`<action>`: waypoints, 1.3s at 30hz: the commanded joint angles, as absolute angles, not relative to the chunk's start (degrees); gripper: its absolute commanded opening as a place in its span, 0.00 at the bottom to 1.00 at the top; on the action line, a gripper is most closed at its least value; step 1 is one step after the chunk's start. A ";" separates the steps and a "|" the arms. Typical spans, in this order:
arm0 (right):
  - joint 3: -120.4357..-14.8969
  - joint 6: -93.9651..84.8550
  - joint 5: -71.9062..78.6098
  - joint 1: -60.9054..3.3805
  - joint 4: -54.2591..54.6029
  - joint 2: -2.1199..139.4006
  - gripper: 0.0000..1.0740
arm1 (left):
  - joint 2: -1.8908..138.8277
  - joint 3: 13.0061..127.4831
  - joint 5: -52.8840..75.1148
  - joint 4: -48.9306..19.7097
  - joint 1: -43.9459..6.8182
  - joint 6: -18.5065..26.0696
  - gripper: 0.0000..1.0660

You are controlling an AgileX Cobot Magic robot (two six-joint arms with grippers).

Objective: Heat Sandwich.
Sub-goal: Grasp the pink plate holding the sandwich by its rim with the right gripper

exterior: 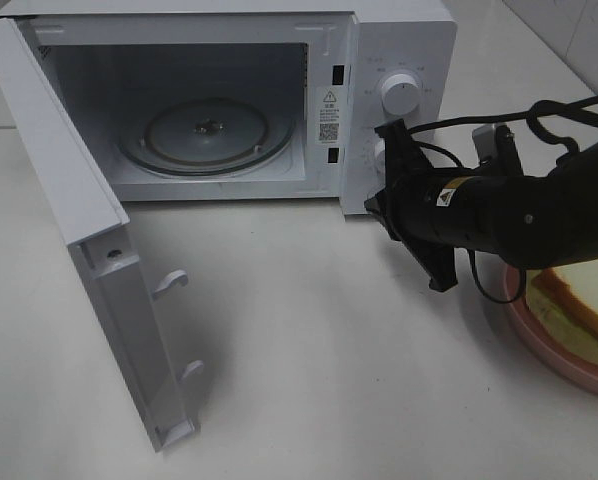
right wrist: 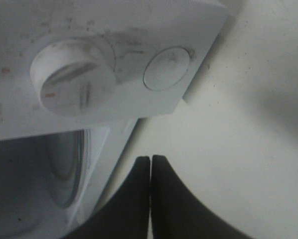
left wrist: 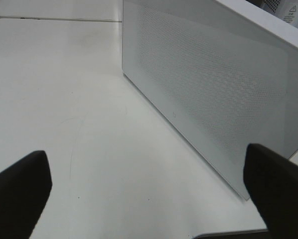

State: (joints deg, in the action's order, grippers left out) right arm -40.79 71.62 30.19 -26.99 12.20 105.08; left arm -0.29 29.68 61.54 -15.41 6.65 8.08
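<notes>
Front left, nearest: microwave door stands wide open. The left gripper hangs outside the door over the table, jaws spread wide, holding nothing.

Front right: sandwich lies on pink plate, partly hidden by the right arm.

Right gripper: jaws pressed together, empty, close to the lower knob; contact cannot be told.

Behind: microwave, glass turntable inside.
</notes>
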 commanded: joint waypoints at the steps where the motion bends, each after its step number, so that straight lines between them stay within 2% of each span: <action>1: -40.79 70.42 24.47 -27.04 5.44 102.27 0.03 | -1.20 29.51 61.42 -15.53 6.70 8.02 0.92; 3: -40.79 69.39 19.94 -27.04 0.80 100.38 0.03 | -1.20 29.51 61.42 -15.53 6.70 8.02 0.92; 7: -40.79 64.92 13.01 -27.04 -1.78 97.69 0.03 | -1.20 29.51 61.42 -15.53 6.70 8.02 0.92; 18: -41.25 41.31 -4.87 -27.04 -1.09 91.44 0.05 | -1.20 29.51 61.42 -15.53 6.70 8.02 0.92; 26: -41.25 16.56 -18.22 -27.04 -2.69 84.97 0.05 | -1.20 29.51 61.42 -15.53 6.70 8.02 0.92; 32: -41.25 9.17 -25.04 -27.04 -2.86 81.93 0.07 | -1.20 29.51 61.42 -15.53 6.70 8.02 0.92; 37: -41.48 8.48 -29.74 -26.81 -3.15 79.58 0.14 | -1.20 29.51 61.42 -15.53 6.70 8.02 0.92; 39: -42.46 8.59 -33.29 -26.81 -4.24 79.24 0.22 | -1.20 29.51 61.42 -15.53 6.70 8.02 0.92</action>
State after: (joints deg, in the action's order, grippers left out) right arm -41.77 9.22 -30.71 -26.93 -3.21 79.93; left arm -0.29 29.68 61.54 -15.41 6.65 8.08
